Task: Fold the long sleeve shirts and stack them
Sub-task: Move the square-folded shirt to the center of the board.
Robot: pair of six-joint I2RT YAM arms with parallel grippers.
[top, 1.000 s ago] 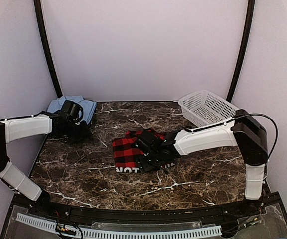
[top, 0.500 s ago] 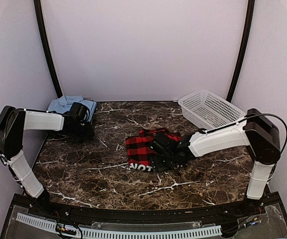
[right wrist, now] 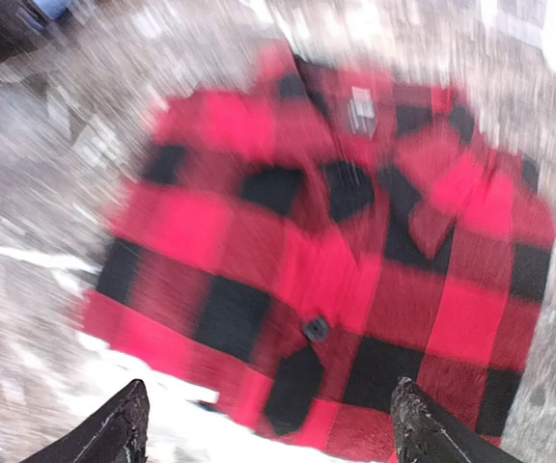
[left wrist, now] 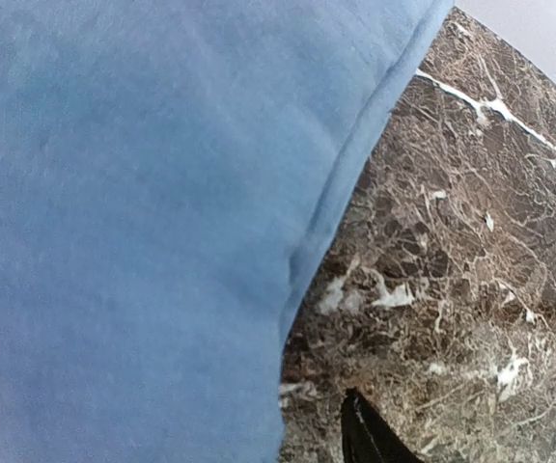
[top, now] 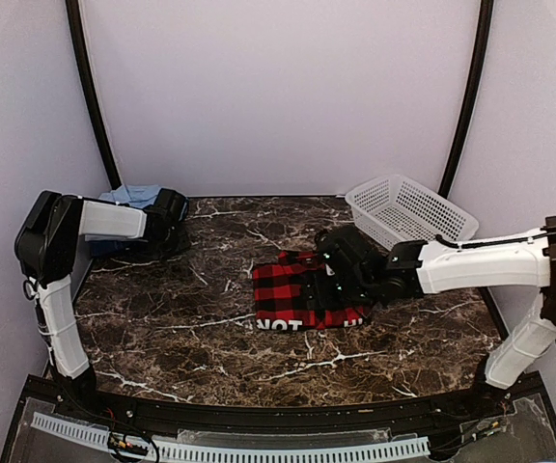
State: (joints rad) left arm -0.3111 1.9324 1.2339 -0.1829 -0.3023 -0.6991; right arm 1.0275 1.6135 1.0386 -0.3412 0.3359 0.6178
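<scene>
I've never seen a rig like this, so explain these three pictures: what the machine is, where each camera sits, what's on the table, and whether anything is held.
This robot has a left arm and a right arm bolted at the near edge of a marble table, each ending in a two-finger gripper. The wide picture comes from a fixed camera above and behind the arms; the other two from cameras on the wrists. On the table lie a folded red-and-black check shirt, a light blue shirt in the far left corner, and a white mesh basket at the far right. The right gripper hangs open above the check shirt, holding nothing. The left gripper is at the blue shirt, whose cloth fills its wrist picture; whether it grips cannot be told.
</scene>
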